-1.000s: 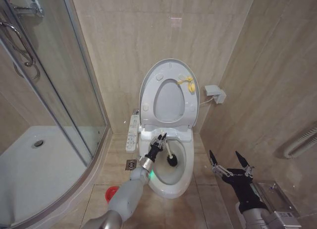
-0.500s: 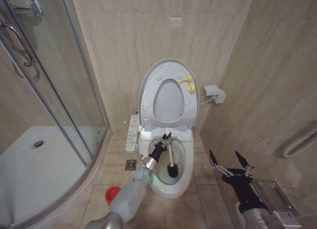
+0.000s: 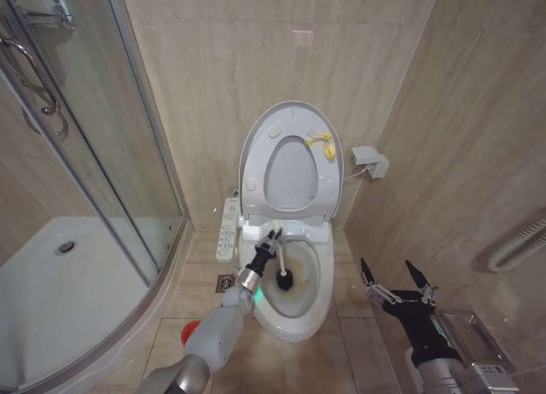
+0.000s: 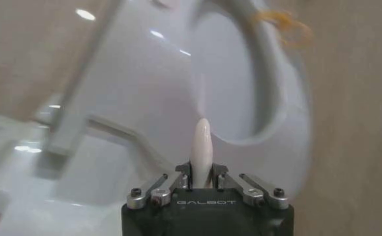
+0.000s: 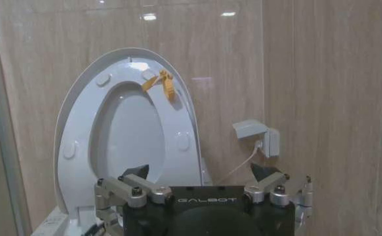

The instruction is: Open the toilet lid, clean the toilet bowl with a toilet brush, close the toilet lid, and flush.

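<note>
Head view: toilet lid [image 3: 256,147] up against wall, toilet bowl [image 3: 309,313] open, stained inside. Left gripper [image 3: 271,238] clamped on toilet brush [image 3: 281,266] handle, dark head down in bowl. Right gripper [image 3: 397,277] idles beside toilet, jaws apart.

Left wrist view: jaws pinch white handle [image 4: 201,147].

Right wrist view: lid [image 5: 79,123] raised, fingers [image 5: 136,172] spread.
</note>
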{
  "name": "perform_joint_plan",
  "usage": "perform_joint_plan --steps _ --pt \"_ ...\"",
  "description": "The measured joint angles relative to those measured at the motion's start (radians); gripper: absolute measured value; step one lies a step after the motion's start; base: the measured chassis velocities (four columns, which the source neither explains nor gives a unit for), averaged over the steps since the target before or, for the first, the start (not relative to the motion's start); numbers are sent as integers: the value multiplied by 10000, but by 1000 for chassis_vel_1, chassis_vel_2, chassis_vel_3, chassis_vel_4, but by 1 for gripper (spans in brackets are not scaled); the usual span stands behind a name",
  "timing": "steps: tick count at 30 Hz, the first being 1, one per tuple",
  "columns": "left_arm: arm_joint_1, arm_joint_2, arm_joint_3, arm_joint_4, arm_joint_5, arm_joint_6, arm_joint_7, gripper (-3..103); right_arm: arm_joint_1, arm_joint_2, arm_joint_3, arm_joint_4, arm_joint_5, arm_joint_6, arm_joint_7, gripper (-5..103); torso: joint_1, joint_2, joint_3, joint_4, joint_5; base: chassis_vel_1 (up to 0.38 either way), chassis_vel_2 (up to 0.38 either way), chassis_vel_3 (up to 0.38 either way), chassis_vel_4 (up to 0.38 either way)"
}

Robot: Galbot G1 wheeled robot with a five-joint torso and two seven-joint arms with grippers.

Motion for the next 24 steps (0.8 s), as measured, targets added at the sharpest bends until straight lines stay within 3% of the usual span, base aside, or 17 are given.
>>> perform_joint_plan --steps 1,5,12,19,24 --pt "20 0 93 -161 -460 141 -94 20 0 0 0 0 0 0 0 100 0 0 0 1 -1 0 0 0 0" --pt "152 -1 197 -448 -952 370 -188 20 0 0 0 0 0 0 0 100 0 0 0 -2 0 0 0 0 0" --pt "398 -2 411 -493 -1086 506 69 20 0 0 0 -1 0 0 0 100 0 1 -1 -1 -1 0 0 0 0" --pt "647 0 522 -596 -323 545 255 20 0 0 0 0 0 0 0 100 0 1 -2 3 0 0 0 0 0" --pt "1161 337 770 -1458 475 763 224 20 0 0 0 0 0 0 0 100 -1 1 -3 -3 -3 0 0 0 0"
